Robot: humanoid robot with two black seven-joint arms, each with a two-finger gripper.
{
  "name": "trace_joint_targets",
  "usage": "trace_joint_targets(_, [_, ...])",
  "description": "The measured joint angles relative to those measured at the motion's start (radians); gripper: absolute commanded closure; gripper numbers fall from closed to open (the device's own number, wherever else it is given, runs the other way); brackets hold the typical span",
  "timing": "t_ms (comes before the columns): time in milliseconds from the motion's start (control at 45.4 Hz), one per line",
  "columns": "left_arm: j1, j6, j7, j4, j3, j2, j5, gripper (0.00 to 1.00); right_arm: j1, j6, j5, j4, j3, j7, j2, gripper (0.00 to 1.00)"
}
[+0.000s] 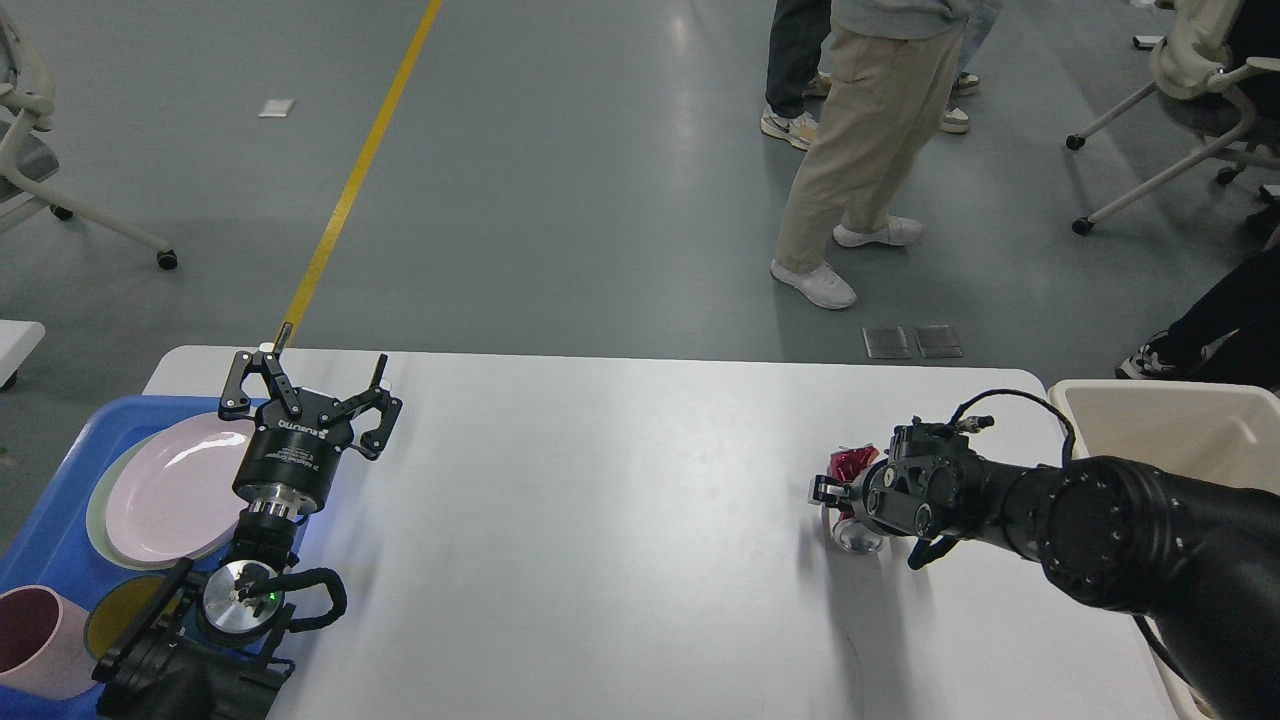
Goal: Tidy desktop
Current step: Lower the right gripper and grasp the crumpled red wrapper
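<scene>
Hiding its own fingers, right gripper (838,500) sits on a red can (852,466), grip unclear. Left gripper (310,395) open beside blue tray (60,520). Desktop (600,520) spans center; bin (1170,420) right.

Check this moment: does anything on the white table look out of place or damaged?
Yes. A crushed red can sits on the table at the right hand, crumpled. Whether the hand grips it cannot be told. The dishes sit neatly in the blue tray.

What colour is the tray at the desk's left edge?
Blue tray; head view, the only view, shows it.
</scene>
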Motion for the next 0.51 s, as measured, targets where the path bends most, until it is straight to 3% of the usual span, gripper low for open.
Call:
trace_joint_targets(264, [0.000,0.000,0.000,0.000,0.000,0.000,0.000,0.03,-0.002,-0.001,0.003,0.002,0.023,0.000,-0.004,0.88])
trace_joint_targets(352, [0.000,0.000,0.000,0.000,0.000,0.000,0.000,0.03,-0.005,-0.001,0.006,0.008,0.033,-0.001,-0.008,1.00])
trace_joint_targets(507, [0.000,0.000,0.000,0.000,0.000,0.000,0.000,0.03,-0.006,0.004,0.009,0.014,0.038,-0.001,-0.012,1.00])
